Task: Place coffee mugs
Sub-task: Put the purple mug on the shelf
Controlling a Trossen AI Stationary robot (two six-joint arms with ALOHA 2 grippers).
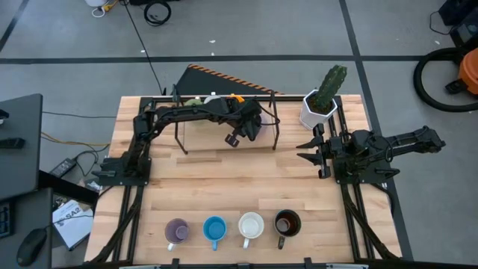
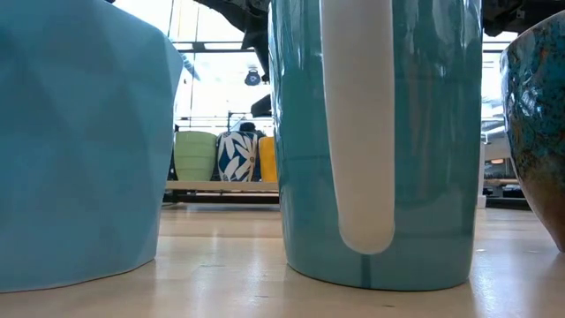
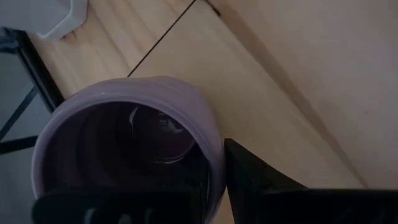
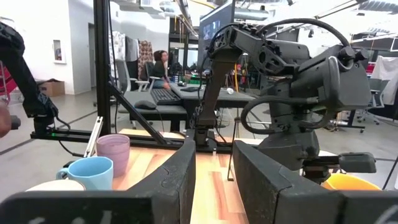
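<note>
Left gripper (image 1: 234, 139) at upper centre of the high view, clamped on a lilac mug's (image 3: 130, 149) rim. Glazed ceramic: stiff, slippery, chippable; rim pinch looked right. Right gripper (image 1: 306, 148) waited at right, fingers slightly apart, empty.

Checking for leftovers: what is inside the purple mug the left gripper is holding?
The purple mug looks empty: dark inner wall and a glossy bottom show. The near part of its inside is hidden behind the left gripper's fingers.
</note>
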